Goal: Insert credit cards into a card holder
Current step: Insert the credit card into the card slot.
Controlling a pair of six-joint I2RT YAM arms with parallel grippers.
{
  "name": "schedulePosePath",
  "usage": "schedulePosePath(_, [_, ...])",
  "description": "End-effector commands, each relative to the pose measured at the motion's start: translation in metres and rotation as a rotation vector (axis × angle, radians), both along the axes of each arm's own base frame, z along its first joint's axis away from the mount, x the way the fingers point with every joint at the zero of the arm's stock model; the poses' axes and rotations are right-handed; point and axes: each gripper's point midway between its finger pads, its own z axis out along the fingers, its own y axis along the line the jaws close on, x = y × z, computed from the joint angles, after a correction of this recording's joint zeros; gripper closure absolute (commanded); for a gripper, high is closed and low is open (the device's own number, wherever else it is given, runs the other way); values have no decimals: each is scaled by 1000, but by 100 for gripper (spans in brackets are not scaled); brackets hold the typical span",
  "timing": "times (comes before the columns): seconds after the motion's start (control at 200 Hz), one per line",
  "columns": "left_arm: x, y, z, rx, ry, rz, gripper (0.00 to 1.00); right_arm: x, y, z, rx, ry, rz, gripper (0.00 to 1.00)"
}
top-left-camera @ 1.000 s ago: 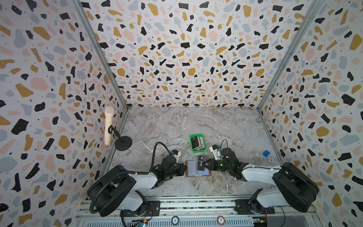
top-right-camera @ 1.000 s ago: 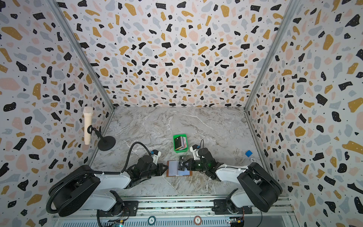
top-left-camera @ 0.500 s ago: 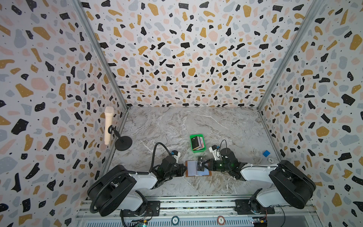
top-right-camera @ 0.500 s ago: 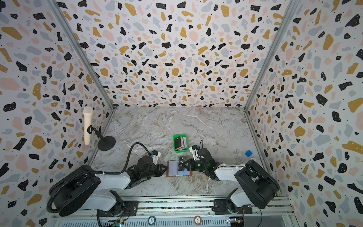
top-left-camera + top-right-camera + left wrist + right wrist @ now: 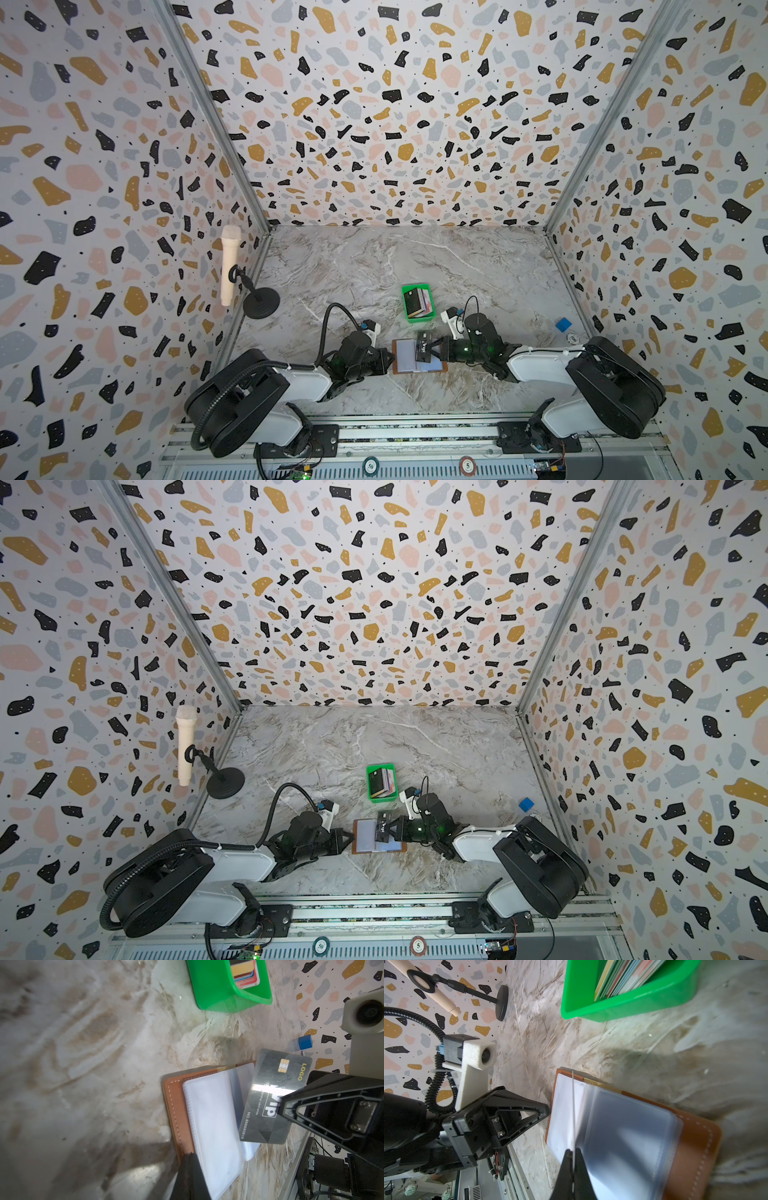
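1. A marble-patterned table (image 5: pixel 374 270) carries everything. Two arms reach in from its near edge and meet at the middle.
2. The right hand (image 5: pixel 436 351) is closed on a black card. It is the hand nearer the sleeves.
3. The left hand (image 5: pixel 388 360) is closed, with its tips against the card holder's outer edge. Whether it nips the cover cannot be told.
4. The card holder (image 5: pixel 405 357) lies open and flat between the hands. Its clear sleeves (image 5: pixel 214 1126) face up and its spine runs near to far.
5. A green tray (image 5: pixel 415 319) sits just beyond it, holding the remaining credit cards (image 5: pixel 419 301) on edge.
6. The black card (image 5: pixel 261 1105) hangs tilted over the sleeves. Its long axis lies along the spine and its printed face is towards the left hand. The sleeves lie below it, towards the left arm. No sleeve mouth is visible.
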Motion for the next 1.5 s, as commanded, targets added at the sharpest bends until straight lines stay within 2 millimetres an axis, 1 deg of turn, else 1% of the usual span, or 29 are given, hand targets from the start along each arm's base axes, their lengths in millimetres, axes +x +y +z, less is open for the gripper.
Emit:
schedulePosePath(0.0, [-3,-2,1,-27,-1,-9,100,1,9,9,43,5,15,100])
schedulePosePath(0.25, [-5,-2,1,-38,7,-9,100,-2,11,8,58,37,19,100])
schedulePosePath(0.506, [-5,-3,2,-44,9,-9,100,-7,5,-8,5,110,2,100])
schedulePosePath(0.681, [-6,-3,2,-51,10,-9,100,-7,1,-11,6,132,-13,100])
schedulePosePath(0.926, [-6,-3,2,-51,13,-11,100,-13,7,-11,37,166,26,100])
schedulePosePath(1.061, [-6,-4,2,-53,12,-13,100,-13,8,-10,39,170,33,100])
schedulePosePath(1.497, [-6,-6,1,-51,17,-21,100,-15,13,-17,46,215,68,100])
